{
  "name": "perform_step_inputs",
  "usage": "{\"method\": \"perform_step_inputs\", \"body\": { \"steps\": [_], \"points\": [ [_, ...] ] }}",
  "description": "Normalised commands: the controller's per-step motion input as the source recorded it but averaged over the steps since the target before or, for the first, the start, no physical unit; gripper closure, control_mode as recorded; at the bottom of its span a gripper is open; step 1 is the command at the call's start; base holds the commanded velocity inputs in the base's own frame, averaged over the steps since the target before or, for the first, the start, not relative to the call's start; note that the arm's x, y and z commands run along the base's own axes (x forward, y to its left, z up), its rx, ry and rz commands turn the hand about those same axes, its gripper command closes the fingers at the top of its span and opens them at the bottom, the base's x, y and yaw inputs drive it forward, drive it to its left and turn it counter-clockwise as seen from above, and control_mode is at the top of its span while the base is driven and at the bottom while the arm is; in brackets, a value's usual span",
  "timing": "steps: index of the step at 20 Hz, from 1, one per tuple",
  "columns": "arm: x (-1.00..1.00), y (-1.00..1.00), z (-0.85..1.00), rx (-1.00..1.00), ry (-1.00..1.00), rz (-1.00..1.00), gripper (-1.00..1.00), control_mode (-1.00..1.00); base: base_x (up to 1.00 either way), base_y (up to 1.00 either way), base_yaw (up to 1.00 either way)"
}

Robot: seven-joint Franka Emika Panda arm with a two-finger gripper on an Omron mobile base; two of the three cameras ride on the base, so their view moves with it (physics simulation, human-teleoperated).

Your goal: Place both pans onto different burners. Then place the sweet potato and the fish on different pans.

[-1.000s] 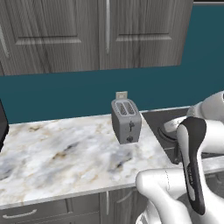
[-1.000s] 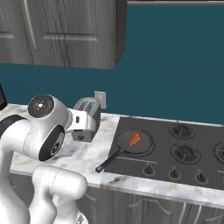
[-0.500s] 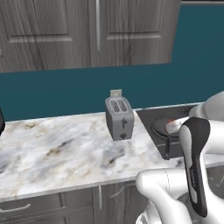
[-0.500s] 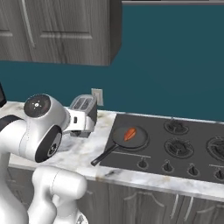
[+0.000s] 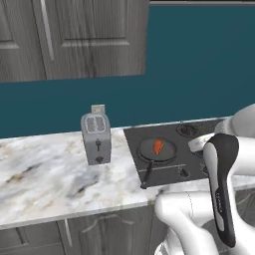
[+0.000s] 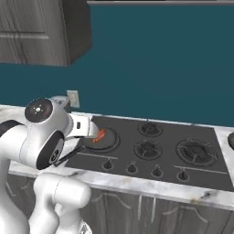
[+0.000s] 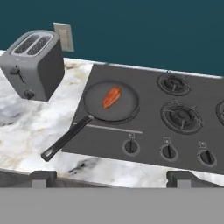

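Note:
One black pan [image 7: 94, 105] sits on the cooktop's front-left burner, its long handle [image 7: 65, 140] reaching out over the marble counter. The red-orange fish [image 7: 112, 97] lies in it; the base views show this pan [image 5: 147, 149] [image 6: 107, 142] and fish [image 5: 158, 146] [image 6: 98, 135] too. Bare burners [image 7: 174, 84] [image 7: 181, 117] [image 6: 196, 151] lie to its right. My gripper [image 7: 111, 178] hangs open and empty above the counter's front edge, well short of the pan. The sweet potato is out of view.
A grey toaster [image 7: 35, 63] [image 5: 96, 137] stands on the marble counter [image 5: 45, 179] left of the cooktop [image 6: 210, 171], with a wall outlet [image 7: 64, 37] behind it. Knobs [image 7: 131, 146] line the cooktop's front. Wood cabinets [image 5: 74, 35] hang overhead. Something dark [image 6: 231, 141] is cut off at the right.
The whole picture has slid left as the base drives right: the toaster shifts left and the cooktop with pan and fish comes fully into view. The gripper stays open.

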Motion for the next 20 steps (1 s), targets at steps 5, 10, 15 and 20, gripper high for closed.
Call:
{"method": "perform_step_inputs", "body": {
  "steps": [5,10,15,20],
  "points": [
    [0.0,0.0,0.0,0.0,0.0,0.0,-1.0,1.0,-0.13,-0.89,0.01],
    [0.0,0.0,0.0,0.0,0.0,0.0,-1.0,1.0,-0.08,-0.92,0.01],
    [0.0,0.0,0.0,0.0,0.0,0.0,-1.0,1.0,-0.01,-0.9,0.02],
    [0.0,0.0,0.0,0.0,0.0,0.0,-1.0,1.0,0.0,-0.7,0.01]
  ]
}}
